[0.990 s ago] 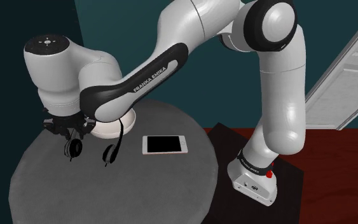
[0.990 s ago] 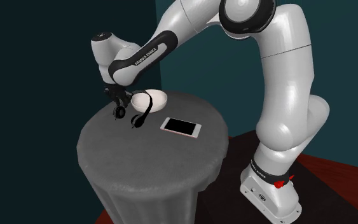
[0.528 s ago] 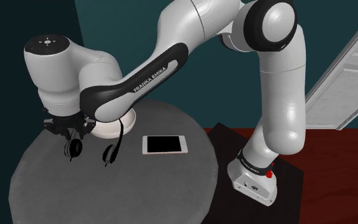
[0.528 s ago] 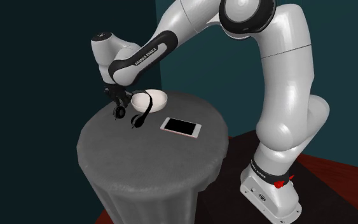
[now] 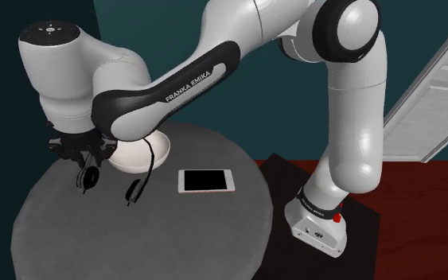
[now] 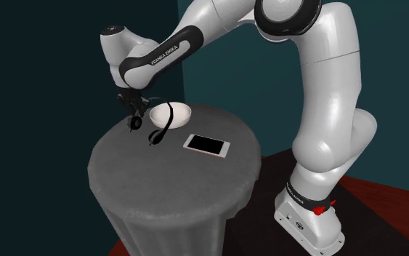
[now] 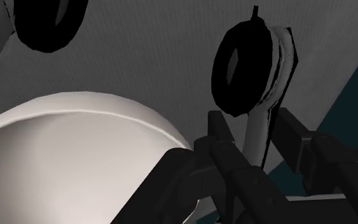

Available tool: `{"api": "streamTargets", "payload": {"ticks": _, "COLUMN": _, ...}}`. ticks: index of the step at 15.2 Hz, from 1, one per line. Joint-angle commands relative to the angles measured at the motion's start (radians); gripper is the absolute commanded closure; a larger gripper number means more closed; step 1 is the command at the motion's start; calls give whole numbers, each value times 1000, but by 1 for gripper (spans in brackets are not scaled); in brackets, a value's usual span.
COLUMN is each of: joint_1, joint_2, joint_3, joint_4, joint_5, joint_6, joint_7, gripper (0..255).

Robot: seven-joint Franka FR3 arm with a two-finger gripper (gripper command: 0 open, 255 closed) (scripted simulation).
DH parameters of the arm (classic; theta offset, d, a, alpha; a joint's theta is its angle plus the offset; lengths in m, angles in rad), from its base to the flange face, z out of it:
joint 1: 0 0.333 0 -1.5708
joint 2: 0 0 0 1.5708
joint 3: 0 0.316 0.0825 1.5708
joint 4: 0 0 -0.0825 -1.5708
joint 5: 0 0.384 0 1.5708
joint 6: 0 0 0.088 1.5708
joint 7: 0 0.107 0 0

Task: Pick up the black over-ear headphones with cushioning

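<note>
The black fingers [image 5: 79, 153] are closed most of the way on the thin headband of the black headphones [image 5: 138, 179], leaving only the band's width between them. In the wrist view the pale inner face of the band stands pinched between the two fingers [image 7: 225, 159]. One round cushioned ear cup [image 7: 244, 67] sits straight ahead of the fingers and the other [image 7: 47, 22] is well off to the side. The headphones [image 6: 160, 127] hang from the fingers with both cups below them, over the round grey desk [image 5: 71, 239]. I cannot tell whether the cups touch the surface. A white bowl [image 5: 152, 153] stands on the desk just beside the fingers, its smooth white inside [image 6: 177, 113] showing, and the band crosses in front of it. A flat phone [image 5: 206, 180] with a black screen lies on the desk beyond the bowl, well apart from the fingers.
</note>
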Motion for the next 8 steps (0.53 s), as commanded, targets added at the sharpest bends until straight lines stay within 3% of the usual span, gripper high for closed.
{"api": "streamTargets", "payload": {"ticks": 1, "joint_1": -6, "joint_2": -17, "joint_3": 9, "joint_4": 5, "joint_5": 16, "joint_6": -18, "joint_7": -11, "gripper": 255}}
{"api": "streamTargets", "payload": {"ticks": 8, "joint_1": -17, "joint_2": -54, "joint_3": 31, "joint_4": 48, "joint_5": 58, "joint_6": -86, "joint_7": -49, "gripper": 255}}
